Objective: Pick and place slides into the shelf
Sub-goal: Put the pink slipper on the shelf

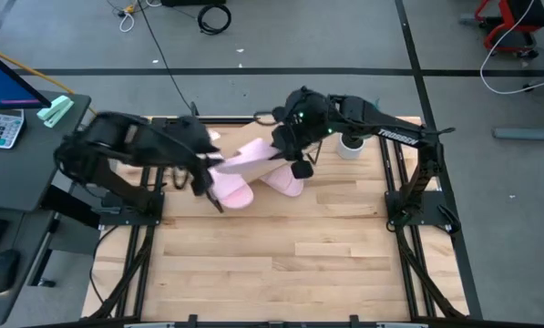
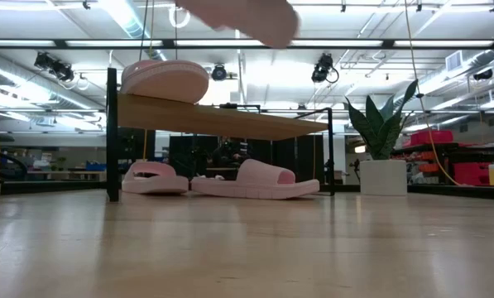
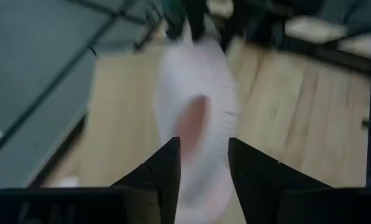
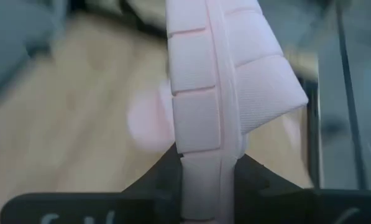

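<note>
Counting near to far in the low view: two slides [image 2: 255, 180] lie on the tabletop [image 2: 247, 248] under the shelf [image 2: 222, 121], mid-frame, one slide [image 2: 165, 80] sits on its board upper left. Right tool [image 4: 207, 163] is clenched on a fourth slide [image 4: 205, 81] held up at frame centre in the high view; left tool [image 3: 202, 163] hangs released around that same one, so roughly a quarter done.

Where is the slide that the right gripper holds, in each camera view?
High: slide at back centre of the table.
Low: top edge, above the shelf.
Left wrist: centre, beyond the left gripper.
Right wrist: centre, edge-on in the right gripper.
Shared landmark: wooden tabletop.
</note>
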Robot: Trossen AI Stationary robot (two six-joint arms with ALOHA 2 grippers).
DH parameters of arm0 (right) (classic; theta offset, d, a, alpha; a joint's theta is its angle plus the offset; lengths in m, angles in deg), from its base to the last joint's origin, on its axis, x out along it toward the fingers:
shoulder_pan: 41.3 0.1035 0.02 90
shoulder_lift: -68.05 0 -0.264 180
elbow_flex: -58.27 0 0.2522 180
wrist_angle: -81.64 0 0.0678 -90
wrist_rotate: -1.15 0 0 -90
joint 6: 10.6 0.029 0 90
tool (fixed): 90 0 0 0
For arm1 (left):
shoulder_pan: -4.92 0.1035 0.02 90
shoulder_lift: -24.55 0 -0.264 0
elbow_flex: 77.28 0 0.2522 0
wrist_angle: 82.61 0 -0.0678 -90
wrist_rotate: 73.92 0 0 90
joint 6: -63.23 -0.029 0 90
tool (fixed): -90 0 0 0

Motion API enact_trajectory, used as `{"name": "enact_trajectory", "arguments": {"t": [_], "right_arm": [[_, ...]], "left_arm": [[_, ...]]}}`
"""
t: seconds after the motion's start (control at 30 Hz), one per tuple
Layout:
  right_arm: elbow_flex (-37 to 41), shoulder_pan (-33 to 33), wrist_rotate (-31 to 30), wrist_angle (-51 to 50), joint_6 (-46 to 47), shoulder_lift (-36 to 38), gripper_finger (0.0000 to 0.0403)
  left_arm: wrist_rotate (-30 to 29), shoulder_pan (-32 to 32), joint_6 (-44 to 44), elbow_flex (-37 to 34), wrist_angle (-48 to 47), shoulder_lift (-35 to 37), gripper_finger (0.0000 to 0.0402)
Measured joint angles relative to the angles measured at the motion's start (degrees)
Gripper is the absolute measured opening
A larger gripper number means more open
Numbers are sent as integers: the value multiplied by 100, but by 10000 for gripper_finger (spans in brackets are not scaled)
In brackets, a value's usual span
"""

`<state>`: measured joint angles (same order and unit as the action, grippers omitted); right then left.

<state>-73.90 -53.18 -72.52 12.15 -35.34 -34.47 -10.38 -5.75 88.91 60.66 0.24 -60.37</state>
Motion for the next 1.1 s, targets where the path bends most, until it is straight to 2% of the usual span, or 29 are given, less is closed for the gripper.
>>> {"name": "enact_trajectory", "arguments": {"t": [0.07,0.4,0.63,0.93,1.1], "right_arm": [[0,-134,535,579,138,0,82],[-2,-1012,2292,2507,1439,-84,82],[20,-1318,2910,4134,2350,-630,81],[31,-1551,3758,6132,3786,-1567,80],[31,-1712,4175,6924,4380,-1949,80]], "left_arm": [[-169,-21,-130,2,220,236,146],[-896,-21,-511,0,351,1207,156],[-1464,-12,-913,-2,443,1370,146],[-1559,-1,-1175,-9,479,1186,145],[-1596,99,-1036,-7,488,1063,150]]}}
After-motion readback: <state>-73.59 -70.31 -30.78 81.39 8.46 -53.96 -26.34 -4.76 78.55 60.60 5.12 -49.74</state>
